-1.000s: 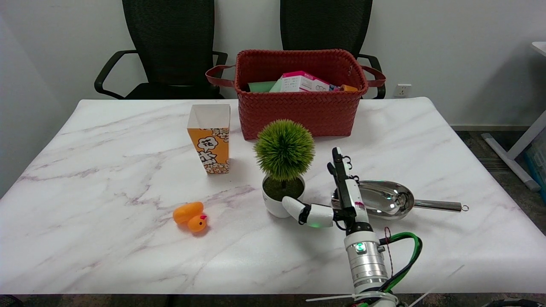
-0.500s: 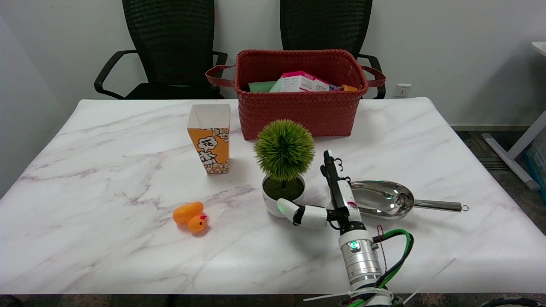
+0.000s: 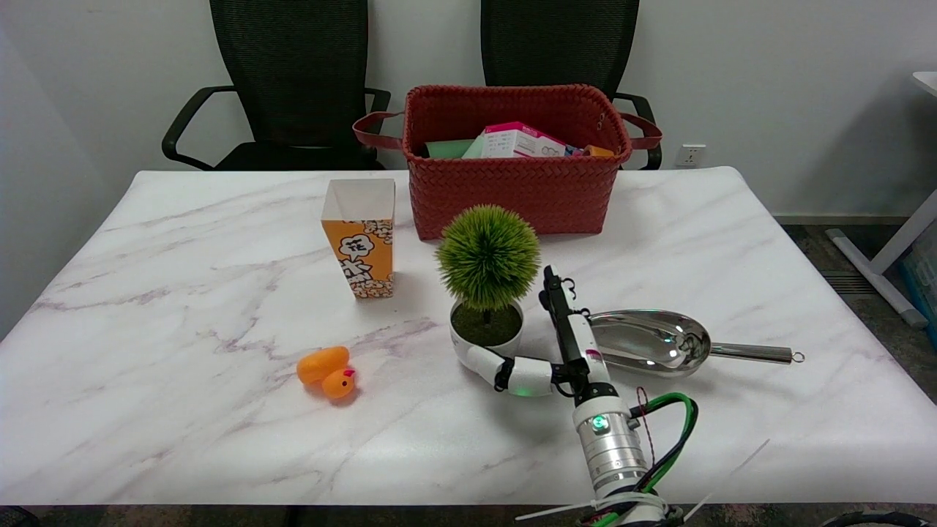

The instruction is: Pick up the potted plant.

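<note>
The potted plant (image 3: 488, 258) is a round green ball on a short stem in a small white pot (image 3: 468, 341), standing upright mid-table. My right hand (image 3: 560, 351) reaches in from the lower right and brackets the pot. Its white thumb (image 3: 512, 372) curves along the pot's front lower side and touches it or nearly so. The long fingers (image 3: 556, 307) point straight away along the pot's right side, apart from it by a small gap. The hand holds nothing, and the pot rests on the table.
A steel scoop (image 3: 651, 342) lies just right of my hand, handle pointing right. An orange popcorn box (image 3: 360, 249) stands left of the plant, an orange rubber duck (image 3: 327, 371) sits near front left, and a red woven basket (image 3: 512, 187) stands behind the plant.
My right hand has slid left toward the pot, its thumb moving from the pot's right front to across its front. The plant has not moved.
</note>
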`<control>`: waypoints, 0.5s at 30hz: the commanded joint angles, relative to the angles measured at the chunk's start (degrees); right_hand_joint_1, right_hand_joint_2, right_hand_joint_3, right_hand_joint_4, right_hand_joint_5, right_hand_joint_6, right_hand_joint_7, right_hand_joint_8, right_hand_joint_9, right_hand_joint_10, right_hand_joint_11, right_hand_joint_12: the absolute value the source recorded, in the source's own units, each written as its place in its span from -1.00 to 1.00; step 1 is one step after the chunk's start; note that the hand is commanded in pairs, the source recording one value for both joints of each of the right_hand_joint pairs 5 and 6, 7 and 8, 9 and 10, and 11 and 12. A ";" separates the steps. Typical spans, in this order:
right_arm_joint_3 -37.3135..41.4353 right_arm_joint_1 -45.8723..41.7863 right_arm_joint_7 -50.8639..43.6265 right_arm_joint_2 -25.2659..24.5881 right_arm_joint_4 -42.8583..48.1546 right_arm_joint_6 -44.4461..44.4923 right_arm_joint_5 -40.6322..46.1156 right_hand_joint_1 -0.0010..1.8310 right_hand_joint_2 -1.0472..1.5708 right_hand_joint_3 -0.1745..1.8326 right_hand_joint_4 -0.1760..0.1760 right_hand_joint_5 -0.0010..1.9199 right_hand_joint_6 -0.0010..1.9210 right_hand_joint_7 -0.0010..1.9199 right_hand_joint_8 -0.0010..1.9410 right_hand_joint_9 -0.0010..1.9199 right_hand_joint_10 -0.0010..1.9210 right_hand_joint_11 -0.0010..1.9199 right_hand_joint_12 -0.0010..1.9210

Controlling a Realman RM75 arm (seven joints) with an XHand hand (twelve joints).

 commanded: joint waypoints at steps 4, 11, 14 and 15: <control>0.40 0.54 0.21 -1.29 -1.56 -3.31 0.37 0.19 0.03 -0.14 0.00 -1.00 -1.00 -0.94 -0.94 -0.89 -0.89 -1.00 -1.00; 0.40 1.02 0.21 -1.50 -2.28 -3.49 0.37 0.19 0.03 -0.13 0.00 -1.00 -1.00 -0.93 -0.93 -0.89 -0.89 -1.00 -1.00; 0.56 1.34 0.37 -1.66 -2.73 -3.71 0.37 0.19 0.04 -0.12 0.00 -1.00 -1.00 -0.93 -0.93 -0.89 -0.89 -1.00 -1.00; 0.68 1.38 0.37 -1.69 -2.81 -3.93 0.37 0.19 0.04 -0.12 0.00 -1.00 -1.00 -0.92 -0.92 -0.88 -0.88 -1.00 -1.00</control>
